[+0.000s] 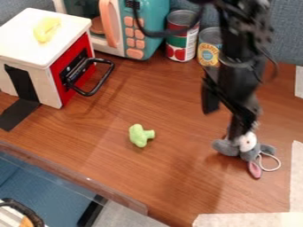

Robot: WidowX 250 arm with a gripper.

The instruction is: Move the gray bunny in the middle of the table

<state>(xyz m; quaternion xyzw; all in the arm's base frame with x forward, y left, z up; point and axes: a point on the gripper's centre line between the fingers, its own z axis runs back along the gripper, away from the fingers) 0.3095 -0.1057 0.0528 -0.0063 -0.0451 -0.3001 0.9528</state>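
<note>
**Gray bunny at right of tabletop; placement in middle outstanding**

Location: the gray bunny [228, 147] lies on the right part of the wooden tabletop [112, 166], one pink-lined ear and a loop of white string [271, 168] pointing toward the near side. The pincer [239, 133] hangs down directly over it, its tip at the bunny's body. Whether it is open or has a grip on the toy cannot be told from this angle.

Progress: the pincer is lined up with the bunny, so the approach is judged complete or nearly so. The shift to the middle is judged not done. Left to do: secure the hold if there is none, lift slightly, carry toward the left of the view, lower and release.

Edges and room: a pale strip [297, 177] runs just beside the bunny on the right, with another [246, 220] along the near corner; travel that way is inadvisable. The wood surface between the bunny and the green toy [140, 135] should allow a short carry, stopping short of that toy. The red-fronted box [74, 68] with its black handle [98, 86] stands well apart at the left, and two cans [181, 37] stand at the back. The trailing string could snag or drag.
</note>
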